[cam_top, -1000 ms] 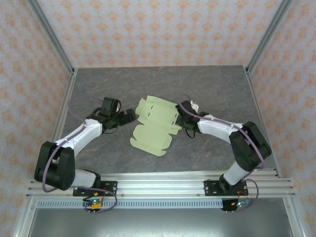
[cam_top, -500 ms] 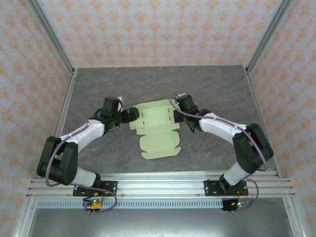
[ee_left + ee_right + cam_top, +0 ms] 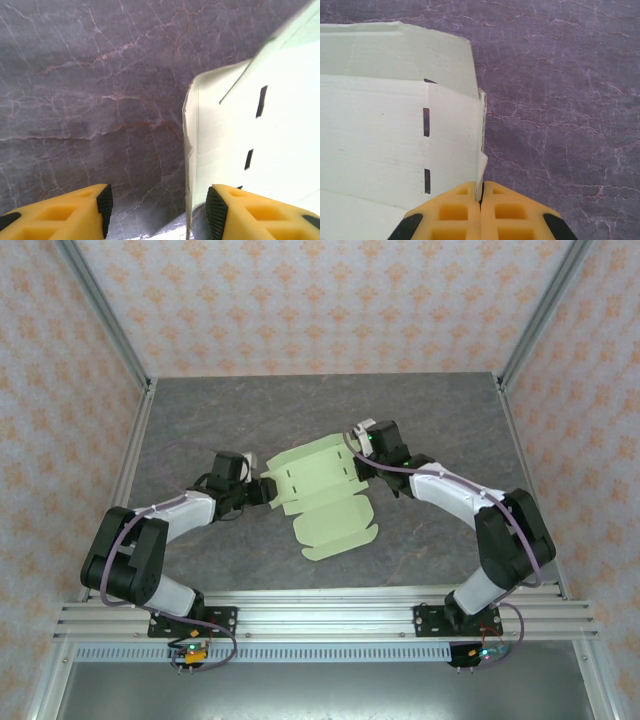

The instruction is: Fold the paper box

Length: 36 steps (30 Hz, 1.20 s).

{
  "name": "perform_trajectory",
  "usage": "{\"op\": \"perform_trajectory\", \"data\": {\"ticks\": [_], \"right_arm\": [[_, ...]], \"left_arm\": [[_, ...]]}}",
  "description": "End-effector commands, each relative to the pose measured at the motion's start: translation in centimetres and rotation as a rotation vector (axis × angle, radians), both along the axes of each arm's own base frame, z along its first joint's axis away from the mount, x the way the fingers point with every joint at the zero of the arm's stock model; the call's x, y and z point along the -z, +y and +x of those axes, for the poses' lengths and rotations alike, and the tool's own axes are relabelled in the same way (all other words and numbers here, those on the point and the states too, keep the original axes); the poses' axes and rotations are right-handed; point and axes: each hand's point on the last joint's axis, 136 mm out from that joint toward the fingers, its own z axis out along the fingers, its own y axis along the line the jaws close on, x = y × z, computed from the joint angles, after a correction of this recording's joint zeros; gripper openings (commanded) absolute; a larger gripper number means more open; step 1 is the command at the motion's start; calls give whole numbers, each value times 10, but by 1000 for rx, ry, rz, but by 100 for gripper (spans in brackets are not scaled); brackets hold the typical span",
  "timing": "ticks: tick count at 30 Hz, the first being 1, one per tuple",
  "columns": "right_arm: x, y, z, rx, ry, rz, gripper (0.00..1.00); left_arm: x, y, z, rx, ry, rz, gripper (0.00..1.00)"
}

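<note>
the paper box (image 3: 320, 495) is still a flat, unfolded sheet, laid out near the middle of the table (image 3: 450, 410) between the two arms. over the last second it has been swung round: its long near flap, earlier aimed toward the near left, is now pointed near and slightly right, and the whole sheet has stayed about as far from the bases.

the right gripper (image 3: 360, 460) is kept clenched on the sheet's far right edge; in the right wrist view its jaws (image 3: 481, 192) are seen pressed together with a thin lip of card (image 3: 385, 130) caught between them.

the left gripper (image 3: 258, 490), a second ago well apart from the sheet, has been brought up to its left edge. in the left wrist view the jaws (image 3: 157, 205) are seen parted, with the card's edge (image 3: 250, 125) standing between them, close beside the right-hand finger (image 3: 250, 212); nothing is pinched yet.

it is judged that the sheet has been positioned for a two-sided hold, so a side panel can next be creased upward. no fold has been made so far, and a slip from the single pinch could undo the alignment.
</note>
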Motion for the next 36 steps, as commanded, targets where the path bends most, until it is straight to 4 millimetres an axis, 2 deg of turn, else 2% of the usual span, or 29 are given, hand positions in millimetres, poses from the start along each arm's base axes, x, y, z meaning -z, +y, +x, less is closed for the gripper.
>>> {"op": "perform_trajectory", "data": {"ticks": [1,6,8,10,12,14,17,21,25,27,30,33,35,36], "right_arm": [[-19,7,4,-32,-48,33,0],[-18,9,1,-41,-40,52,0],[-16,7,-1,-32,-31,52,0],[-17,2,2,4,-31,62,10],[-16,-4,6,54,-1,86,24],[-19,-2,-1,47,61,109,40],[-29,-5,-5,82,74,140,48],[-44,-11,-16,156,83,203,48],[-50,8,-48,105,32,213,50],[-53,19,-61,64,32,238,55],[-49,52,-85,-43,59,278,58],[-31,88,-97,-116,88,261,58],[-15,108,-102,-144,115,230,100],[-10,114,-102,-148,119,217,99]], "left_arm": [[-12,-15,10,57,-56,-41,48],[-10,-24,12,109,-62,-59,17],[-13,-29,12,142,-56,-74,0],[-16,-31,10,148,-62,-77,0],[-22,-31,7,137,-83,-88,0],[-28,-28,6,115,-96,-95,0],[-39,-23,5,77,-121,-91,0],[-43,-14,5,14,-157,-72,0],[-42,-15,5,18,-149,-80,0],[-42,-17,5,16,-151,-96,0],[-45,-21,6,32,-152,-113,0],[-48,-25,5,38,-167,-147,0],[-51,-27,5,45,-177,-163,0],[-52,-28,5,54,-178,-165,0]]}}
